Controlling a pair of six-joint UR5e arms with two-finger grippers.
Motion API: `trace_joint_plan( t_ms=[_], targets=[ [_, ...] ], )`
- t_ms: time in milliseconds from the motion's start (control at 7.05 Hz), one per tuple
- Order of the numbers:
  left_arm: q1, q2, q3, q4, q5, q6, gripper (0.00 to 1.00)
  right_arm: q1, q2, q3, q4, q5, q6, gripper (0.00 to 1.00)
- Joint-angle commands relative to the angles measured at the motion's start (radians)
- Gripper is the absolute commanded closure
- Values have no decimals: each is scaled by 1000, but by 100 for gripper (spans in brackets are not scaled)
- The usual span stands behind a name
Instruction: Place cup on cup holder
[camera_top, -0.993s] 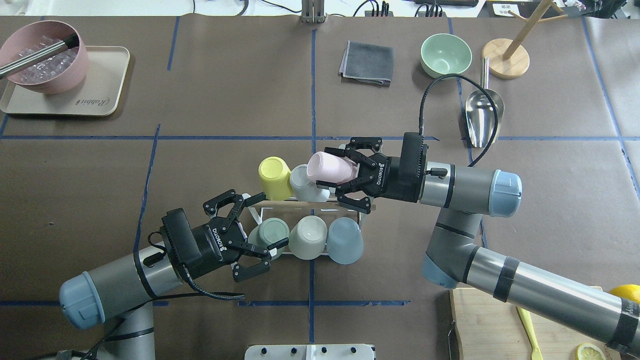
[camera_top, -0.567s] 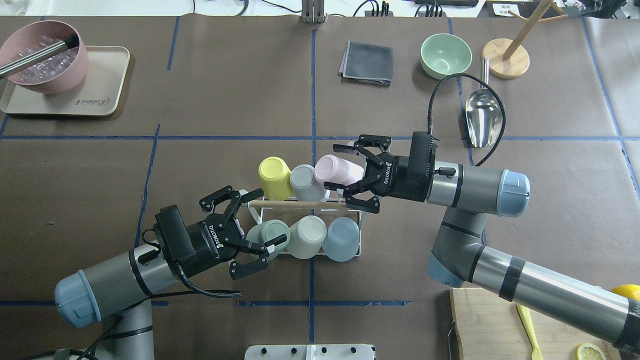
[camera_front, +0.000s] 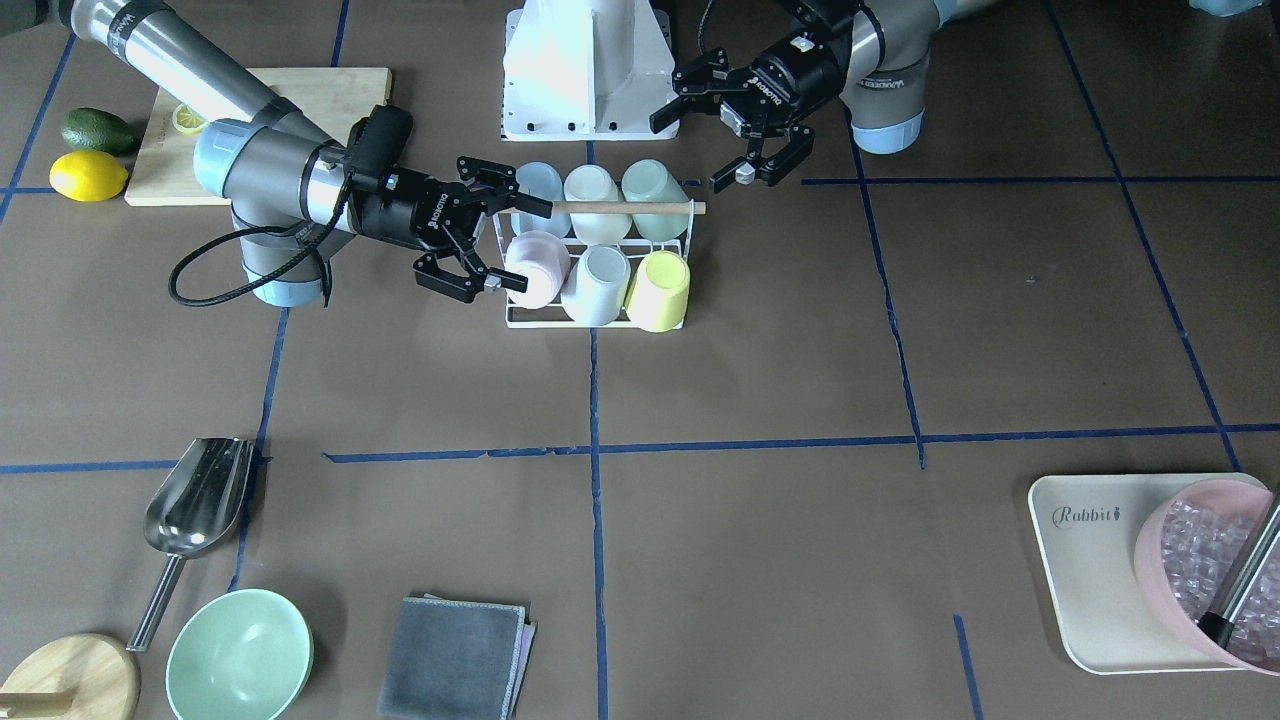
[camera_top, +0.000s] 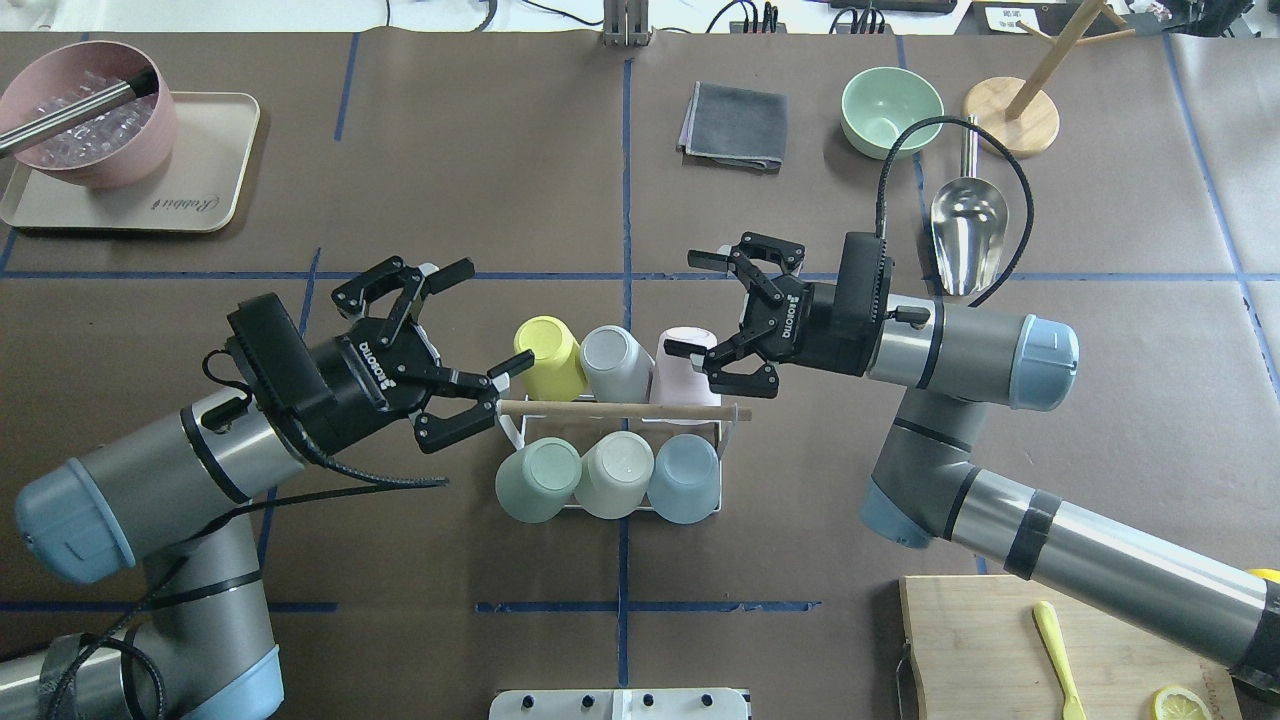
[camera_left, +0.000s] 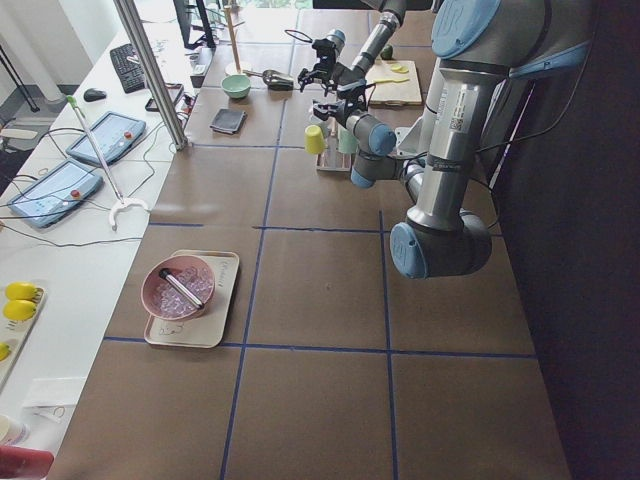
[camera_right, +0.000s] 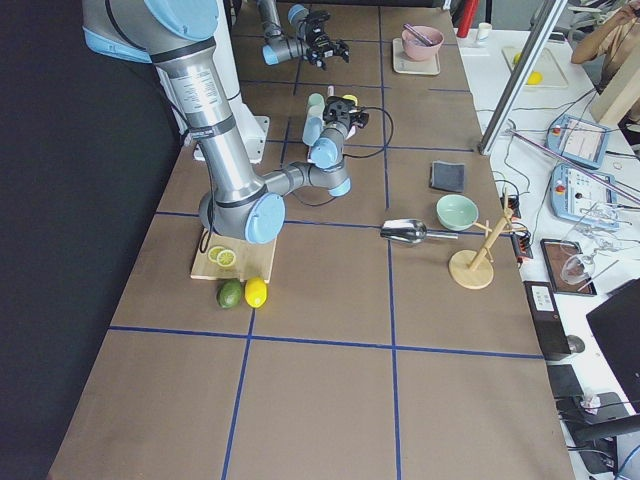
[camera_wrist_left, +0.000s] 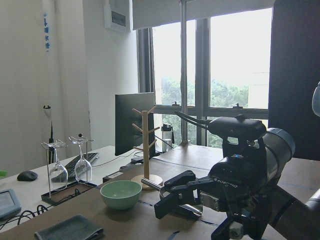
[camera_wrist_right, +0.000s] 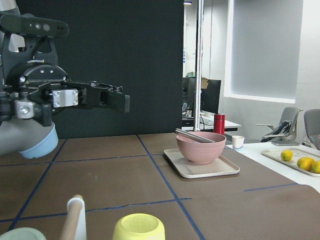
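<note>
The cup holder (camera_top: 512, 428), a white wire rack with a wooden rod (camera_top: 620, 408) on top, stands mid-table. A pink cup (camera_top: 690, 380) sits upside down on its far right prong, next to a grey cup (camera_top: 612, 360) and a yellow cup (camera_top: 550, 355). Green, cream and blue cups fill the near row. My right gripper (camera_top: 690, 305) is open and empty, just right of the pink cup (camera_front: 535, 268), apart from it. My left gripper (camera_top: 488, 316) is open and empty, raised left of the rack (camera_front: 600, 320).
A metal scoop (camera_top: 966, 225), green bowl (camera_top: 892, 97), grey cloth (camera_top: 733, 124) and wooden mug tree (camera_top: 1012, 115) lie far right. A tray (camera_top: 205, 190) with a pink bowl (camera_top: 85, 125) is far left. A cutting board (camera_top: 990, 650) is near right.
My right gripper let go of the pink cup and drew back to the right; the cup now rests on the rack. My left gripper moved up and away from the green cup.
</note>
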Motion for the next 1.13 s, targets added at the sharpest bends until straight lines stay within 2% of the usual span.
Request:
trace_joint_plan(
  t_ms=[0, 284, 426, 709, 851, 993],
  targets=[
    [-69, 27, -65, 195, -3, -57, 0, 65, 5, 21, -67, 5, 0, 0],
    [-105, 29, -96, 356, -3, -94, 0, 119, 5, 71, -231, 19, 0, 0],
    [-149, 30, -139, 475, -51, -111, 0, 134, 5, 120, -374, 18, -1, 0],
    [-336, 49, -225, 756, -371, -219, 0, 159, 5, 221, -701, 18, -1, 0],
    [-397, 49, -254, 897, -457, -221, 0, 166, -1, 267, -857, 19, -1, 0],
    [-486, 52, -311, 1093, -583, -221, 0, 176, -13, 319, -1023, 19, -4, 0]
  ],
)
